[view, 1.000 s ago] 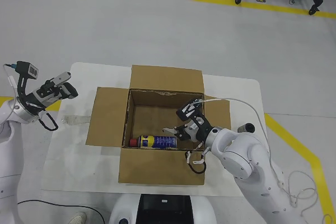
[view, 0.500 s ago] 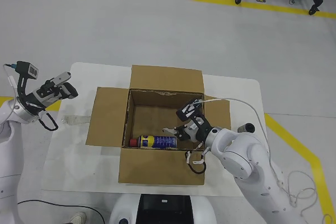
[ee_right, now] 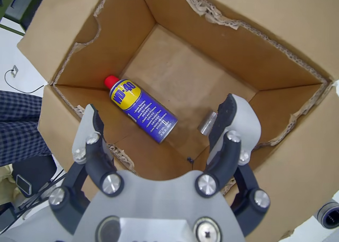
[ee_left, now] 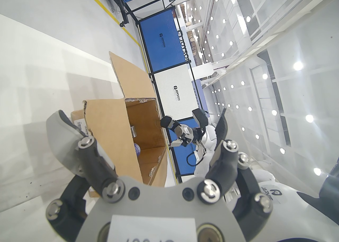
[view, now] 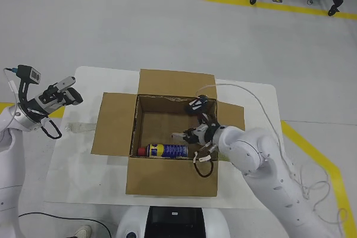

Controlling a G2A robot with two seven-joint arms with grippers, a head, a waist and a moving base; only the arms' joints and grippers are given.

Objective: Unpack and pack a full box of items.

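Since the spray can (ee_right: pixel 143 110) lies on its side on the floor of the open cardboard box (view: pixel 172 175), pressed along the near wall with its red cap pointing left, it will likely roll if nudged. Its body is a smooth, printed blue-and-yellow metal cylinder. I judge it to be stiff, slick and moderately heavy if full, not fragile. The best hold looks to be across the middle of the body, away from the plastic cap, though the near wall leaves little room for a finger on that side. A small, short metal cylinder (ee_right: pixel 206 123), bare and shiny, rests near the can's flat end. The box is plain corrugated board with ragged, torn flap edges and stands on a white table (view: pixel 250 95). The right gripper (ee_right: pixel 160 105) hangs over the right of the box interior, spread wide and holding nothing, with ribbed dark pads. The left gripper (view: pixel 70 91), also spread and empty, sits over the table's far-left corner, well apart from the box.
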